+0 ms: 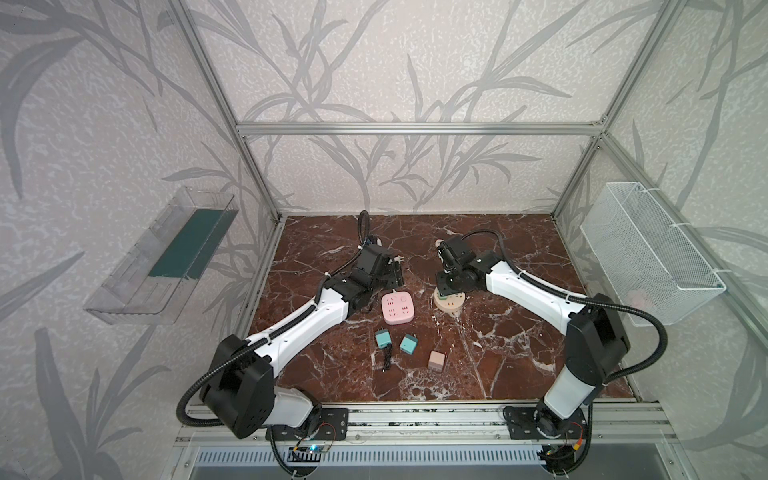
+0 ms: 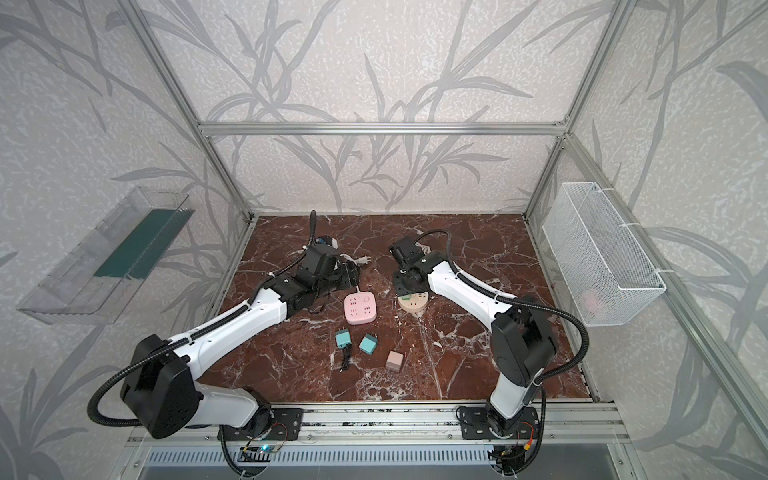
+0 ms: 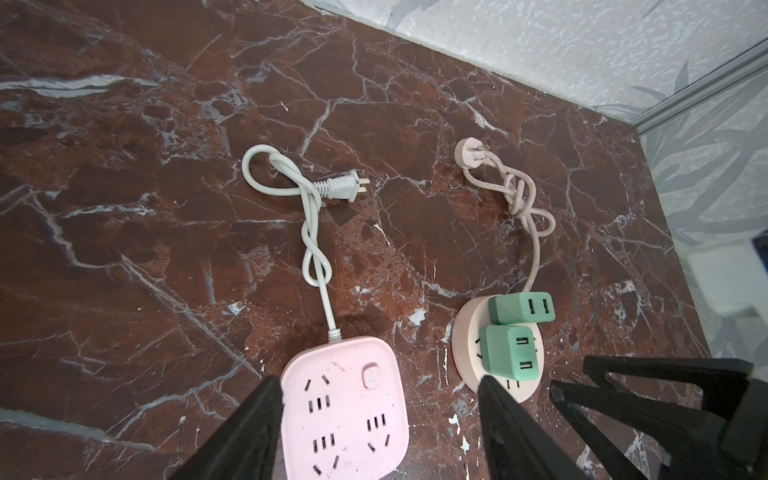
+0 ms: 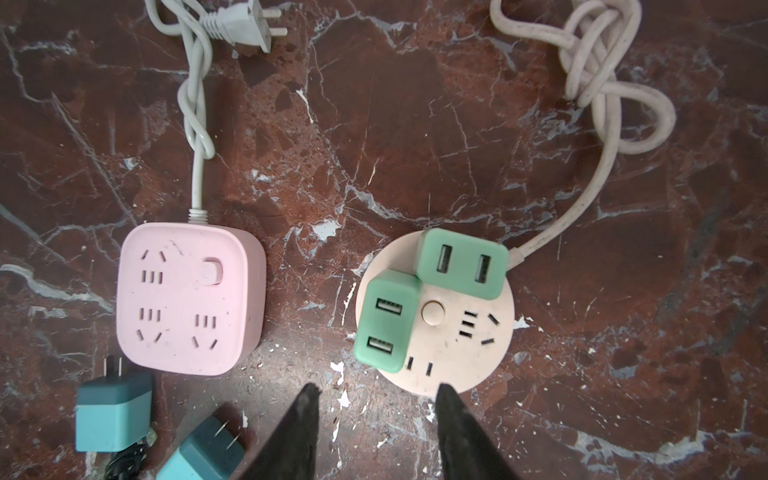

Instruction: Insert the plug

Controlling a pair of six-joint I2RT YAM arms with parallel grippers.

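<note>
A round beige power strip (image 4: 457, 353) lies right of centre, with two green USB plugs (image 4: 388, 324) (image 4: 461, 264) seated in it. Just above its near edge hangs my right gripper (image 4: 377, 388), open with nothing between its fingers. A pink square power strip (image 1: 397, 307) sits to the left, all its sockets bare. My left gripper (image 3: 379, 379) is open and hovers over the pink strip's back half, holding nothing. Two teal plugs (image 1: 383, 337) (image 1: 409, 344) and a pale pink cube plug (image 1: 436, 360) lie loose on the marble nearer the front.
The pink strip's white cord and plug (image 3: 345, 189) and the round strip's knotted beige cord (image 3: 519, 199) trail toward the back wall. A short black cable (image 1: 386, 359) lies by the teal plugs. A wire basket (image 1: 648, 257) and a clear tray (image 1: 162, 257) hang on the side walls.
</note>
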